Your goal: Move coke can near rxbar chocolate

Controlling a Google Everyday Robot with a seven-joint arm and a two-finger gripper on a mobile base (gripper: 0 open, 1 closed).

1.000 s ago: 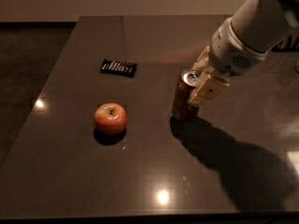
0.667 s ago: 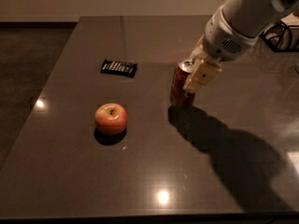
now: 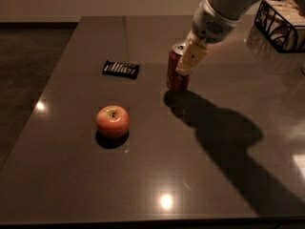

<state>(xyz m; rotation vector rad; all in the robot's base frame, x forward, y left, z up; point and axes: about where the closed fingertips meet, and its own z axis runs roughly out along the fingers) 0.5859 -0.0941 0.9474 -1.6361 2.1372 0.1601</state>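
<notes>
Since a second ago, the coke can (image 3: 174, 78) and the gripper (image 3: 184, 67) holding it have shifted left and farther back across the dark table (image 3: 214, 185), closer to the rxbar chocolate (image 3: 121, 69). The gripper reaches down from the upper right on a white arm, and its pale fingers (image 3: 191, 57) are clamped around the upper half of the red can, which stands upright. Whether the can's base touches the table or sits just above it cannot be told. The black-wrapped bar lies flat to the can's left, near it but apart. A red-yellow apple (image 3: 113, 120) sits nearer the front, well left of the can. A black wire basket (image 3: 281, 25) stands at the far right edge
</notes>
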